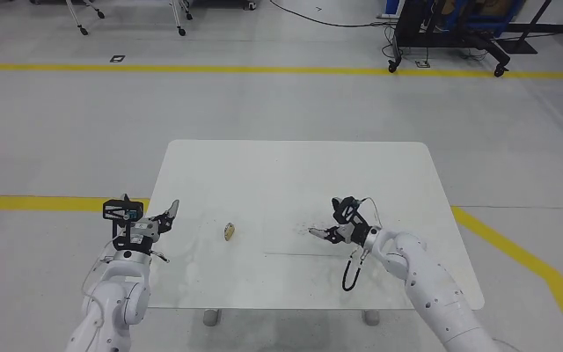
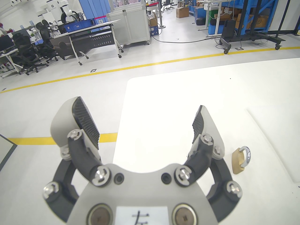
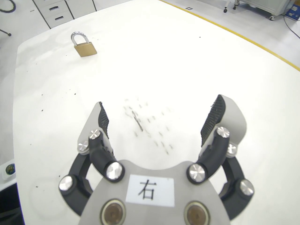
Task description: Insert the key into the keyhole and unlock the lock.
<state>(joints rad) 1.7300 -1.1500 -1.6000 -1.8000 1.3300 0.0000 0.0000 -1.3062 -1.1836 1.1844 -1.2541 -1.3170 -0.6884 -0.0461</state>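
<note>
A small brass padlock (image 1: 229, 231) with a silver shackle lies on the white table (image 1: 290, 176), near the front and left of centre. My left gripper (image 1: 167, 231) is open at the table's left edge, with the padlock (image 2: 239, 162) a short way off beside one finger and nothing between the fingers (image 2: 85, 120). My right gripper (image 3: 160, 108) is open low over the table, right of centre. A thin silver key (image 3: 137, 120) lies flat on the table between and just ahead of its fingertips. The padlock (image 3: 85, 49) lies well beyond it.
Dark scuff marks (image 3: 159, 129) dot the table around the key. A black cable loop (image 1: 352, 273) hangs from the right arm over the front of the table. The table's front edge (image 1: 290, 306) is well away from both grippers.
</note>
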